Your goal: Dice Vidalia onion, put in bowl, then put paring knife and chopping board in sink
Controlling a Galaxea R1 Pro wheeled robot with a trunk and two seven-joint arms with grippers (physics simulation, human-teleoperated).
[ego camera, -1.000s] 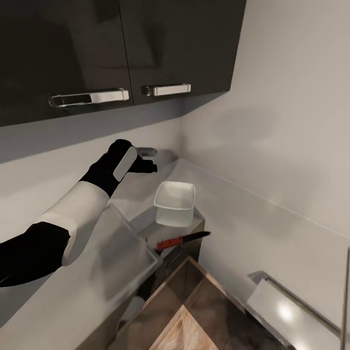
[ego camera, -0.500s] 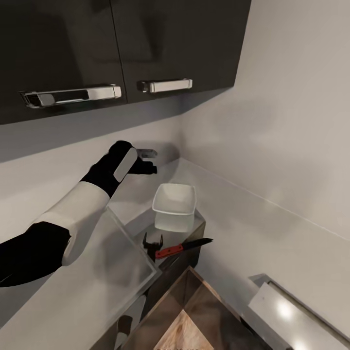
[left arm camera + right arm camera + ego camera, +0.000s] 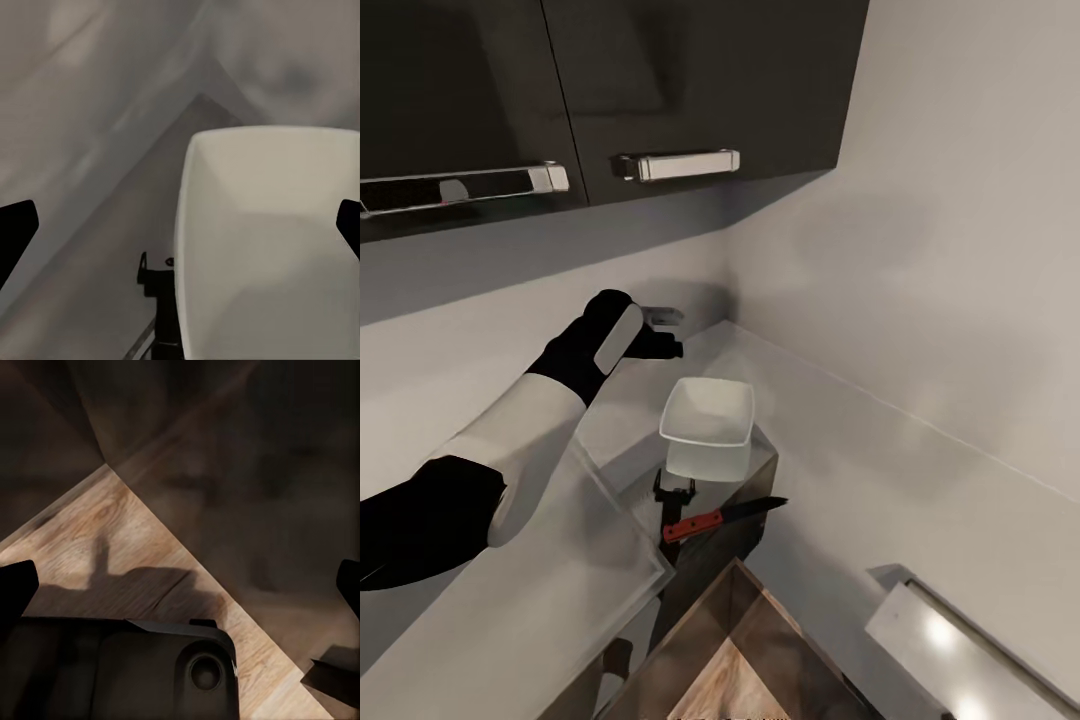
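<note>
The white squarish bowl [image 3: 708, 425] sits at the end of the grey countertop [image 3: 510, 590], near the wall corner. My left gripper [image 3: 665, 340] hangs open above and beyond it. In the left wrist view its dark fingertips [image 3: 16, 225] stand wide apart with the bowl [image 3: 262, 247] below them. The paring knife [image 3: 720, 518], red-handled with a dark pointed blade, lies level just in front of the bowl at the counter's end. A black two-pronged part [image 3: 673, 488] stands against its handle. My right gripper [image 3: 180, 585] is open over the wood floor [image 3: 112, 532], holding nothing. Onion, sink and chopping board are out of view.
Glossy dark wall cabinets with chrome handles [image 3: 675, 165] hang above the counter. Pale walls meet in a corner behind the bowl. A pale glossy surface [image 3: 960, 645] lies at lower right. Light wood floor [image 3: 735, 670] shows below the counter's end.
The camera has shifted, sliding the cabinets leftward. The black two-pronged part has come up beside the knife's handle, and the knife sits lower relative to the bowl. The left arm holds its pose.
</note>
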